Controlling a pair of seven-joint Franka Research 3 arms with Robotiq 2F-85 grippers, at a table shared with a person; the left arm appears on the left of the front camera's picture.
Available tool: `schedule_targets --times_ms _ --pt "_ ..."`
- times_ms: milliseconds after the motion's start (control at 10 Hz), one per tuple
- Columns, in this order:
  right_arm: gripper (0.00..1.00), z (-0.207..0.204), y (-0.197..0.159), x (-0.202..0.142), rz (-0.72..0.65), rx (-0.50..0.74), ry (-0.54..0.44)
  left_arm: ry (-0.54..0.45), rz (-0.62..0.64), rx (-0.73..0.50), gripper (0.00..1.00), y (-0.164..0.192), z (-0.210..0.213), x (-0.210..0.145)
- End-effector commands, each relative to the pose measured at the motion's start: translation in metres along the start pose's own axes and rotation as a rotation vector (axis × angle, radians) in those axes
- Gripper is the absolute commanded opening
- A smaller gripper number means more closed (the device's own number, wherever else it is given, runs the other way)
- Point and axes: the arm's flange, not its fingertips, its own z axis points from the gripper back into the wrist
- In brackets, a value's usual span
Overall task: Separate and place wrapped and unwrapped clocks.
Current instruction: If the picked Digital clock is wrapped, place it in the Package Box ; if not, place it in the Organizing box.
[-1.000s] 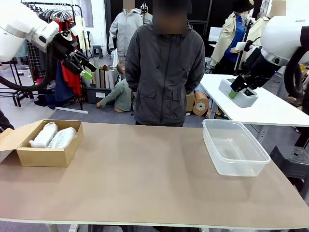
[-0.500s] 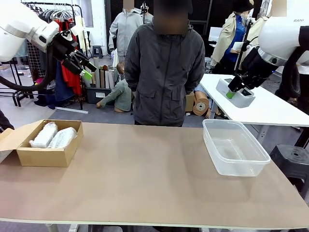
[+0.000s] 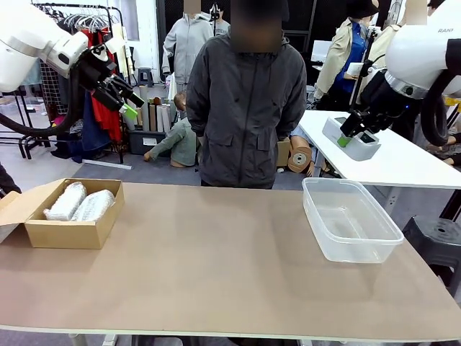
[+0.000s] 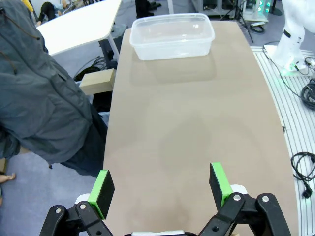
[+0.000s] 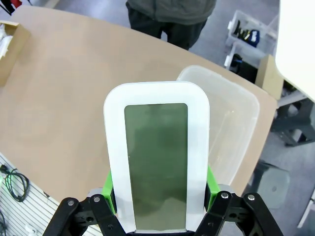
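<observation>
An unwrapped clock [image 5: 156, 162], white with a grey-green screen, is clamped between the green pads of my right gripper [image 5: 160, 194]. In the front view that gripper [image 3: 347, 139] holds the clock [image 3: 364, 146] high above the table's right end. Two wrapped clocks [image 3: 65, 201] [image 3: 94, 205], bundled in clear bubble plastic, lie side by side in a cardboard box [image 3: 68, 233] at the table's left. My left gripper [image 3: 132, 103] hangs open high at the left, above and behind the box. In the left wrist view its fingers [image 4: 161, 186] stand wide apart with nothing between them.
A clear plastic tub [image 3: 351, 231] sits on the table's right side, also seen as the tub [image 4: 172, 30] and the tub [image 5: 231, 123] in the wrist views. A person in a dark grey jacket [image 3: 245, 101] stands at the far edge. The brown tabletop [image 3: 216, 259] lies bare between box and tub.
My right gripper has shifted slightly to the left with the unwrapped clock still in it. The left arm has not moved.
</observation>
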Motion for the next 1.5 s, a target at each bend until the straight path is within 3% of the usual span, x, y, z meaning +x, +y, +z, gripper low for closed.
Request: schedule_targets --times_ms 0,500,1000,1400 --pt "0.0 0.0 0.0 0.0 0.0 0.0 0.0 0.001 -0.007 0.005 1.0 -0.001 0.001 0.001" --pt "0.0 -0.034 -0.048 0.017 -0.132 -0.068 0.096 0.001 -0.007 0.005 1.0 -0.001 0.001 0.001" --pt "0.0 -0.074 -0.091 -0.002 -0.241 -0.095 0.179 0.001 -0.007 0.005 1.0 -0.001 0.001 0.001" --pt "0.0 -0.11 -0.1 -0.016 -0.278 -0.114 0.238 0.001 -0.007 0.005 1.0 -0.001 0.001 0.001"
